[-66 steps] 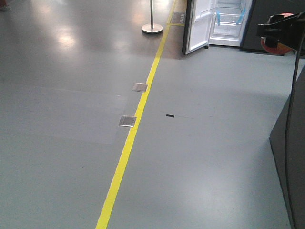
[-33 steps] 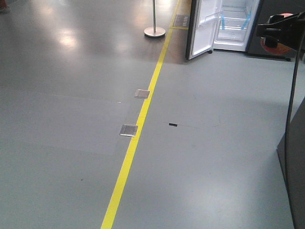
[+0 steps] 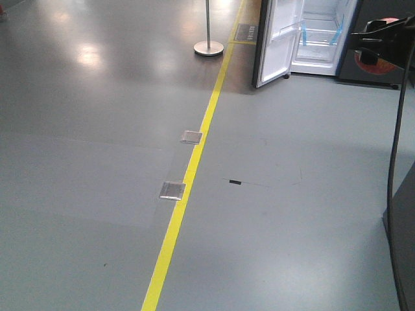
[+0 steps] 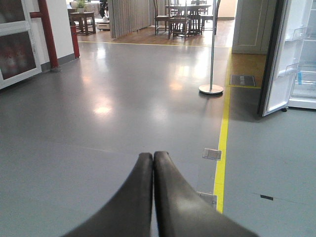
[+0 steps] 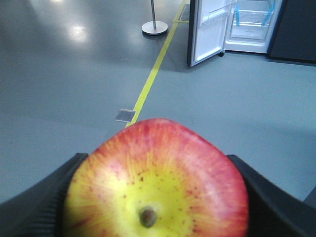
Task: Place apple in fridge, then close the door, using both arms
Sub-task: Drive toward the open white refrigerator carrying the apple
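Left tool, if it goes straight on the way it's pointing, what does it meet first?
Nothing close: the shut left tool points over bare floor. The post and door lie to its right; depth is unclear.

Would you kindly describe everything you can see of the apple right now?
The apple fills the bottom of the right wrist view. Its skin is red, streaked into a broad yellow patch with small brown specks, and a brownish dimpled end faces the camera. It looks whole and smooth. The right claw is shut on it, one dark ribbed finger pressed to each side, holding it off the grey floor, well short of the open fridge.
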`<state>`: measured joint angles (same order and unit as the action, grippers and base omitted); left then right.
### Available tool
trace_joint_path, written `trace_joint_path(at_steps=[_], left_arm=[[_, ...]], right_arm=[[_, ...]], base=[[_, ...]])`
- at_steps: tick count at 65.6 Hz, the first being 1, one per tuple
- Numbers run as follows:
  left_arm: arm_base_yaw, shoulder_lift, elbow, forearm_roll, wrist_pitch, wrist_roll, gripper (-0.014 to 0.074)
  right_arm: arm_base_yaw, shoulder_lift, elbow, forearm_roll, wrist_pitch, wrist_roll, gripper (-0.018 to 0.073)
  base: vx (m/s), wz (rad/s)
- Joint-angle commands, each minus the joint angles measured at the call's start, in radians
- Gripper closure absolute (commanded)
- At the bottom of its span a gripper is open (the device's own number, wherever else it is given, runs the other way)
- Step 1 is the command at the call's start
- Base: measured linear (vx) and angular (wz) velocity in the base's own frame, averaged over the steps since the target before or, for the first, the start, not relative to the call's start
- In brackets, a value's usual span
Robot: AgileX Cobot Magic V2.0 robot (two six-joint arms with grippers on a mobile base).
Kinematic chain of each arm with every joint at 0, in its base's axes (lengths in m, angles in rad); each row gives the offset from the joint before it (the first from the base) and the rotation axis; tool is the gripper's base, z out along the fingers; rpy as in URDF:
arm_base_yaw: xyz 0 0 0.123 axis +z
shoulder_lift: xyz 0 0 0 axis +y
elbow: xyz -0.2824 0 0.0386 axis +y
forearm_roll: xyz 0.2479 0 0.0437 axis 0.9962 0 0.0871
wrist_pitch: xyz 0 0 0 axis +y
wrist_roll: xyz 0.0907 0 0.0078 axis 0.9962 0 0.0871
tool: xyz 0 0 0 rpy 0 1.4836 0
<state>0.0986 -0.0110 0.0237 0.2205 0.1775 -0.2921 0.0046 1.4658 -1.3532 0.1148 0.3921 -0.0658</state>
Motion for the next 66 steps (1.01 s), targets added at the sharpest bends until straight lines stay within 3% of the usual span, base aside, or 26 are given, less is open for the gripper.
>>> trace_joint_path(at_steps=[1, 66], left_arm=[[-0.009, -0.016, -0.017, 0.000, -0.069, 0.001, 0.0602], [-0.009, -0.016, -0.017, 0.000, -0.069, 0.001, 0.0602]], right_arm=[[-0.005, -0.037, -0.030, 0.000, -0.083, -0.008, 0.0345], [-0.005, -0.037, -0.030, 0.000, -0.083, -0.008, 0.0345]], base=[[0.18, -0.05], [0.17, -0.08]])
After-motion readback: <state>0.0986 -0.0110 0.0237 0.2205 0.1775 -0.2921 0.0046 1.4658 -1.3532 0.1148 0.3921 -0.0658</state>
